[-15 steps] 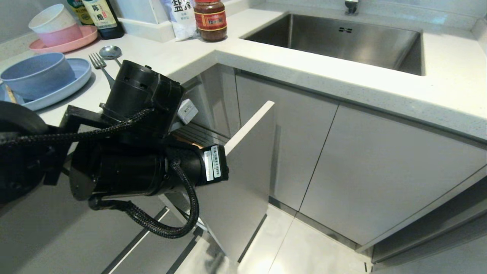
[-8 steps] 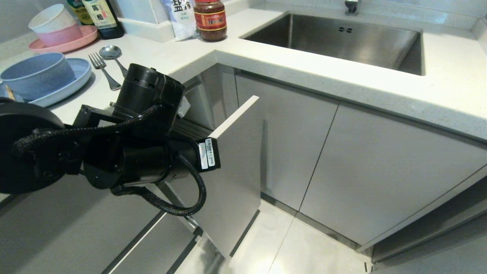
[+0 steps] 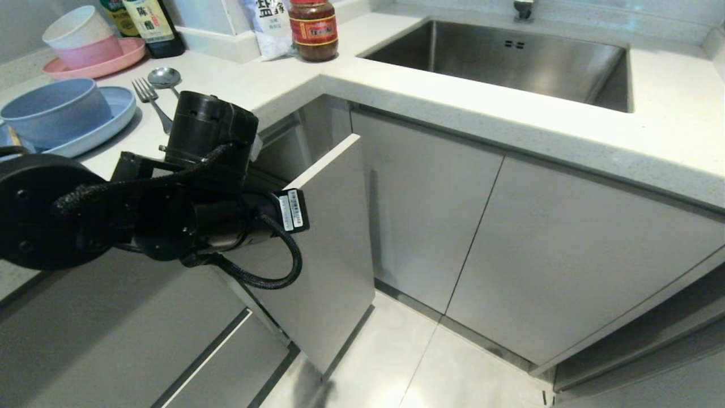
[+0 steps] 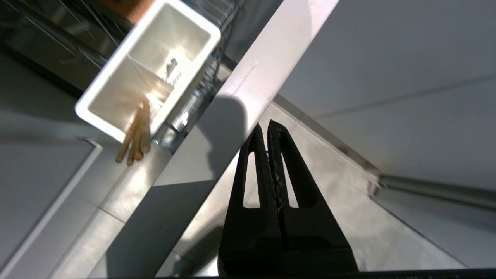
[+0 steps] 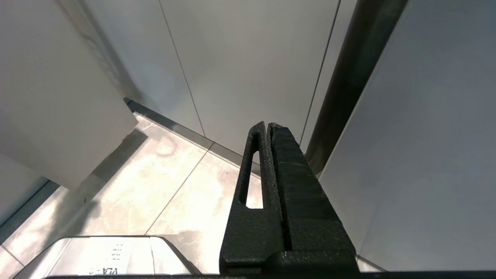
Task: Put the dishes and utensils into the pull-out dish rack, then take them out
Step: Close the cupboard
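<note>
Left tool [image 4: 267, 130] pressed together and empty, just off the rack [image 3: 331, 243] panel's top edge.

Nearest in the head view, the black left arm [image 3: 170, 209] hides most of the part-open rack; only its pale panel shows clear. From the wrist, the white cup [image 4: 149, 69] sits behind the panel with chopsticks [image 4: 135, 137] leaning out over its rim. Beyond on the surface [image 3: 238, 79]: bowl [image 3: 54, 110] in the plate [image 3: 116, 110], then fork [image 3: 150, 102] and spoon [image 3: 164, 76], the spoon's handle behind the arm. Farther back, pink plate [image 3: 122, 59] with stacked bowls [image 3: 82, 37], bottles [image 3: 150, 25], jar [image 3: 313, 31], sink [image 3: 498, 56]. Right tool [image 5: 267, 130], pressed together, hangs over the floor [image 5: 170, 193] beside cabinet doors [image 5: 248, 58].
</note>
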Tool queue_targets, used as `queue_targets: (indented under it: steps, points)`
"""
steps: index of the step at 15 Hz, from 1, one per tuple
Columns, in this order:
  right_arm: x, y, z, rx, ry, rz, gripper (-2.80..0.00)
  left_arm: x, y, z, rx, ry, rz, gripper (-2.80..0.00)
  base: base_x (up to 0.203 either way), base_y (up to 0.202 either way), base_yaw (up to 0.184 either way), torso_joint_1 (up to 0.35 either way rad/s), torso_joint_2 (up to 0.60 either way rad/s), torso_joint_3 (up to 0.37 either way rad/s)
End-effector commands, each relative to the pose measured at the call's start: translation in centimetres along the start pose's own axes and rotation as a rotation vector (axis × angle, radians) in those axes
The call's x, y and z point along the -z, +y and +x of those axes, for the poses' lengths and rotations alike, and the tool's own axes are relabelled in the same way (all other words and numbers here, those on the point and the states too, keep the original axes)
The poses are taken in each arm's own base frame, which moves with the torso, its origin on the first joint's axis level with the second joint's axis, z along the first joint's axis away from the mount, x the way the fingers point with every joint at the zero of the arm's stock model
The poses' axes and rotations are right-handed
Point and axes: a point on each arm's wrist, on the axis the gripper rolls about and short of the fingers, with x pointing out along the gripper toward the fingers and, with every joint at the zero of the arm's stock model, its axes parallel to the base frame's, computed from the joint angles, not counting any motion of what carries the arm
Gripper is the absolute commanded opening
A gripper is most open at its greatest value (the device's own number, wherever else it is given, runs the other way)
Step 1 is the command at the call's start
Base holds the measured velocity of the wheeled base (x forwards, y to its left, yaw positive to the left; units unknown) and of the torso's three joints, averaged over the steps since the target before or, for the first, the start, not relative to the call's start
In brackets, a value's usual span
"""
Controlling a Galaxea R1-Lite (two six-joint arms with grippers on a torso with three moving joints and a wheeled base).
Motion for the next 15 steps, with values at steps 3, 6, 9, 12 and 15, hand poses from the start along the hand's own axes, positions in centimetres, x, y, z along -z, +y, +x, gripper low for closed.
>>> queue_targets:
  steps: [3, 6, 9, 12, 15]
  points:
    - [0.0, 0.0, 0.0, 0.0, -0.003, 0.001, -2.8, -0.8, 1.3, 1.9, -0.12, -0.074, 0.009, -2.8, 0.0, 0.0, 0.0, 0.0, 0.0, 0.0]
    - [0.0, 0.0, 0.0, 0.0, -0.003, 0.001, -2.8, -1.2, 2.0, 3.0, -0.191, -0.118, 0.016, -2.8, 0.0, 0.0, 0.0, 0.0, 0.0, 0.0]
    - [0.0, 0.0, 0.0, 0.0, -0.003, 0.0, -2.8, -2.0, 3.1, 3.8, -0.241, -0.158, 0.021, -2.8, 0.0, 0.0, 0.0, 0.0, 0.0, 0.0]
    - [0.0, 0.0, 0.0, 0.0, -0.003, -0.001, -2.8, -2.3, 3.5, 4.1, -0.268, -0.182, 0.027, -2.8, 0.0, 0.0, 0.0, 0.0, 0.0, 0.0]
    - [0.0, 0.0, 0.0, 0.0, -0.003, 0.001, -2.8, -2.2, 3.5, 4.3, -0.27, -0.177, 0.029, -2.8, 0.0, 0.0, 0.0, 0.0, 0.0, 0.0]
